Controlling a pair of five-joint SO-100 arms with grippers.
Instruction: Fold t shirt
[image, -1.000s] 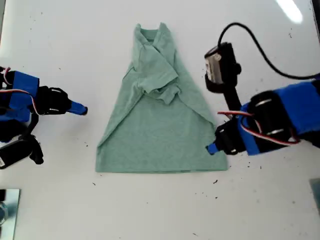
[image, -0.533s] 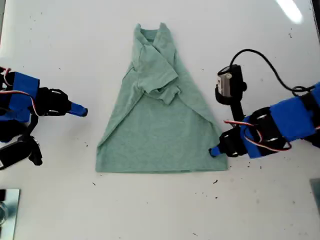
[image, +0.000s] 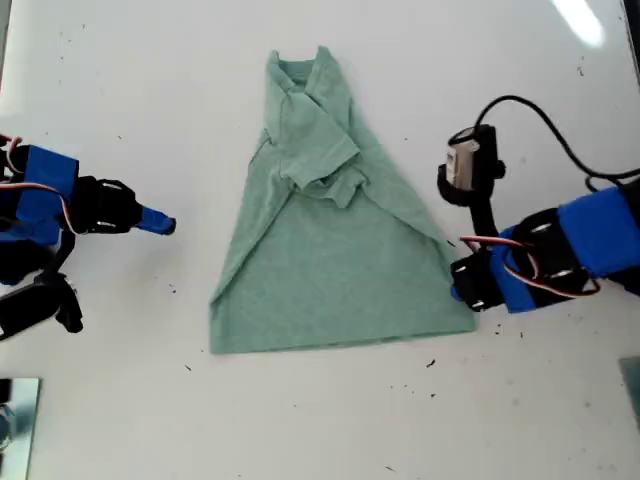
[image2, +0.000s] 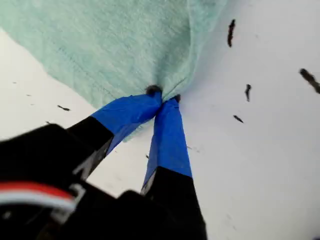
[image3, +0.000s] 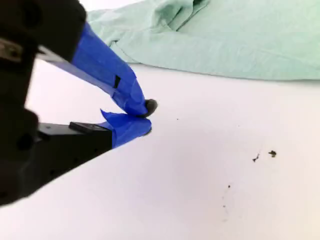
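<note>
The pale green t shirt (image: 330, 270) lies flat on the white table with its sleeves folded inward and its collar at the far end. My first gripper (image: 458, 292) is at the hem corner on the exterior view's right. The first wrist view shows that gripper (image2: 162, 97) shut on the edge of the t shirt (image2: 115, 45), the cloth puckered at the blue-taped fingertips. My second gripper (image: 160, 222) rests on the table at the exterior view's left, apart from the cloth. Its taped tips (image3: 142, 117) are together with nothing between them, and the t shirt (image3: 225, 40) lies beyond.
A black cable (image: 540, 115) loops over the table behind the first arm on the exterior view's right. Small dark specks (image: 431, 364) dot the white table (image: 320, 420) near the hem. A metallic object (image: 15, 420) sits at the exterior view's lower left corner.
My first gripper has closed on the hem corner and pulled it toward the exterior view's right. The lower part of the shirt slid that way and the hem now slants. The second arm has not moved.
</note>
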